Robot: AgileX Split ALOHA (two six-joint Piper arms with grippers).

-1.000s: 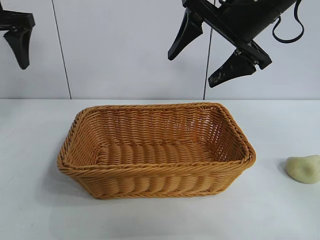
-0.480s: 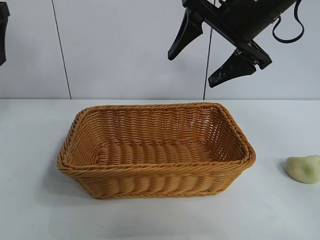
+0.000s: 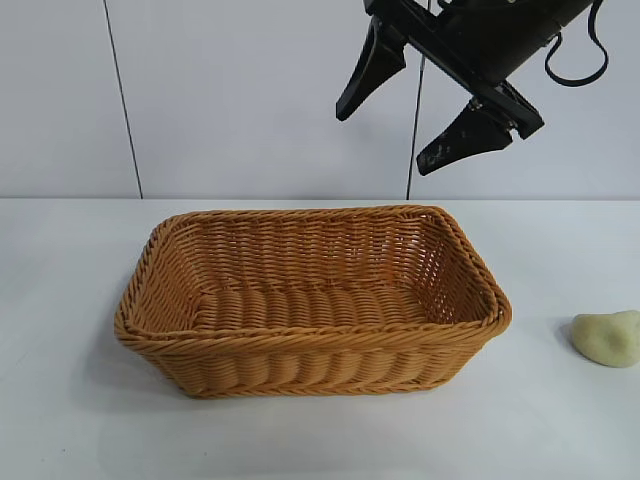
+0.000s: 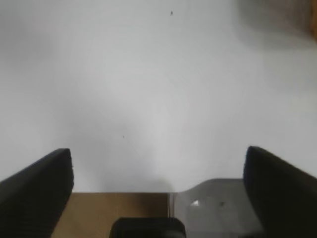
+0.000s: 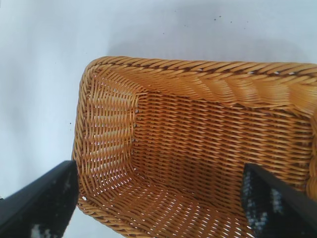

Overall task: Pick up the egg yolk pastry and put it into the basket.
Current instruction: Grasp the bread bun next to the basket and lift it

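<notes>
On table point(image 3: 80, 420) | basket point(image 3: 310, 350) unlabelled | egg yolk pastry point(image 3: 607, 338) apart

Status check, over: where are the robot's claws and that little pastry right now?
Right tool open, high above basket. Left tool open, over bare table, out of the front view. Egg yolk pastry on table right of basket, untouched. Basket empty, nothing in the way.

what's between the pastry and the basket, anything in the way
Nothing visible. The egg yolk pastry lies on bare table to the right of the basket, with clear surface between them. The right tool hangs open above the basket's back rim.
</notes>
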